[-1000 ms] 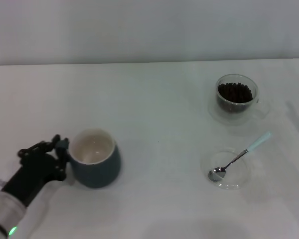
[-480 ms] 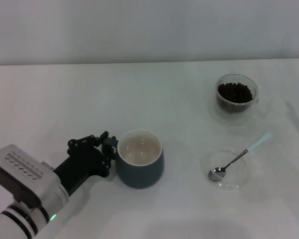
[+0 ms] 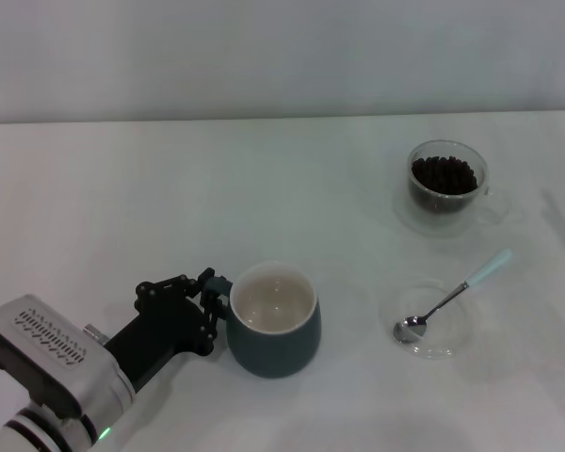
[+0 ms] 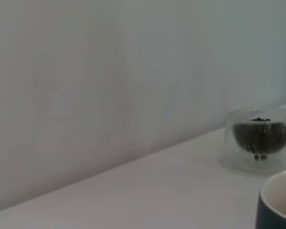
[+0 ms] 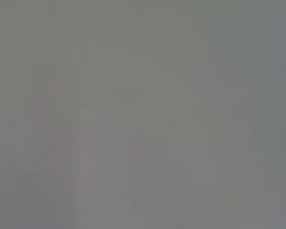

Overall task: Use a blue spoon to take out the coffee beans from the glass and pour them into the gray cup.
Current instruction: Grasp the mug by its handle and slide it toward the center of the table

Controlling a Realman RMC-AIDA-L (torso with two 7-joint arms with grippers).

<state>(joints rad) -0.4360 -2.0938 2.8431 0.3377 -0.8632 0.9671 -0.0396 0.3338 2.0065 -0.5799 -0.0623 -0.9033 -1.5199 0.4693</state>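
Observation:
The gray cup [image 3: 273,334] stands upright at the front centre-left of the table, its cream inside bare. My left gripper [image 3: 217,299] is shut on its handle from the left. The glass [image 3: 449,202] with coffee beans [image 3: 443,174] stands at the back right. The blue spoon [image 3: 452,297] lies with its bowl in a shallow clear dish [image 3: 433,348], handle pointing back right. The left wrist view shows the cup's rim [image 4: 279,205] and the glass [image 4: 260,152] with beans [image 4: 260,135]. My right gripper is out of view.
The white table [image 3: 264,198] ends at a plain pale wall [image 3: 282,56] at the back. The right wrist view shows only a flat grey field.
My left gripper has slid the gray cup rightward across the table, from the front left toward the centre. Glass, dish and spoon have not moved.

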